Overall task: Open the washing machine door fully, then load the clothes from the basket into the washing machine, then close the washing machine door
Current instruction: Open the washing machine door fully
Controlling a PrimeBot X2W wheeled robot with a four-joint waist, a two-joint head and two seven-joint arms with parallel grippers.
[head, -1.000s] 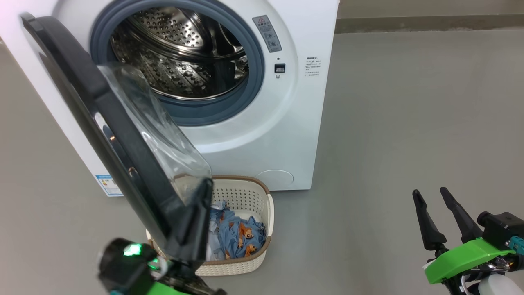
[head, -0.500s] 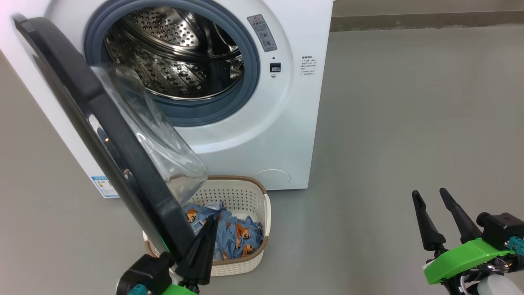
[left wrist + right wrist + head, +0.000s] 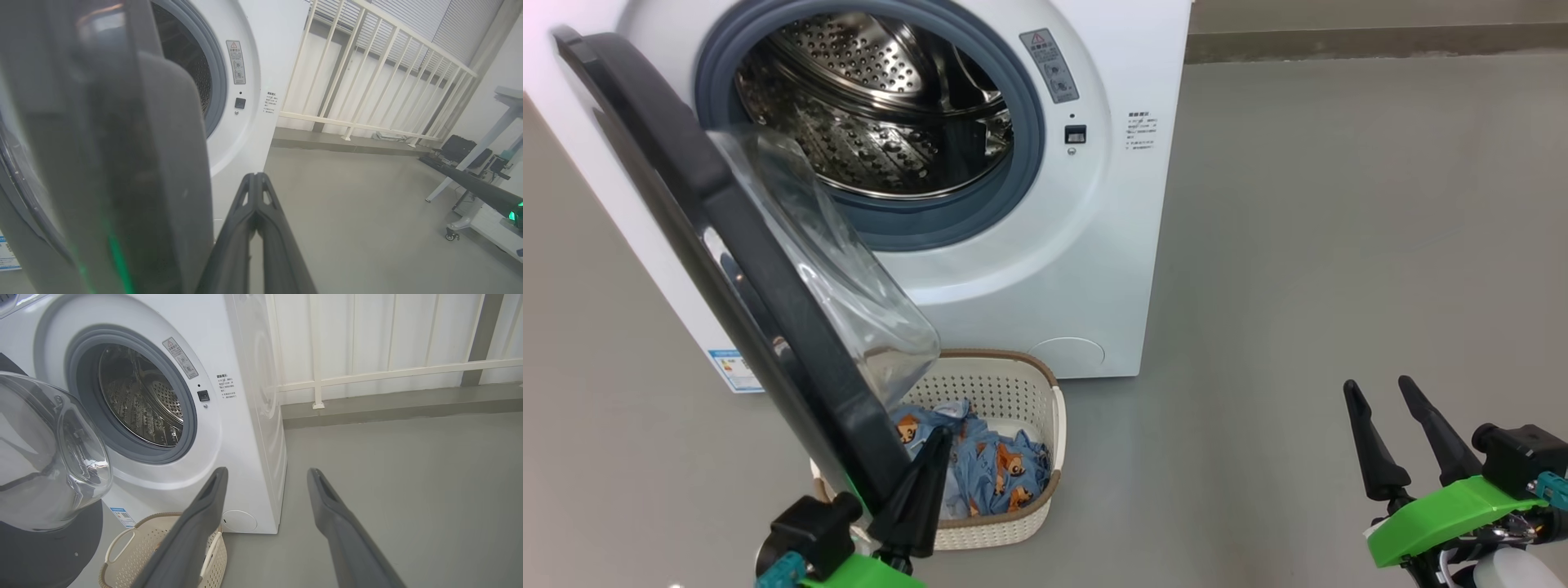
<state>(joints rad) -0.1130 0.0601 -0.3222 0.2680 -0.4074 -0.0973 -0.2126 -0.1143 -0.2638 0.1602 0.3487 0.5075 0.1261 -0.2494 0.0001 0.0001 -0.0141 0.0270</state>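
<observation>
At the lower left of the head view the left gripper (image 3: 939,441) points up with its two dark fingers pressed together, while at the lower right the right gripper (image 3: 1377,385) points up, fingers spread apart.

Gleamed smooth, glossy white across the washing machine (image 3: 1045,269) front, matt grey rubber at its gasket (image 3: 1029,147), shiny perforated steel in the drum (image 3: 874,147). Shone glossy black on the washing machine door (image 3: 678,163), clear glass at the bulging window (image 3: 825,261). Looked matt cream perforated plastic on the basket (image 3: 1005,388), woven-look brown at the rim (image 3: 1001,355), soft printed cloth in the clothes (image 3: 992,469). Lay smooth matt grey over the floor (image 3: 1339,245).
</observation>
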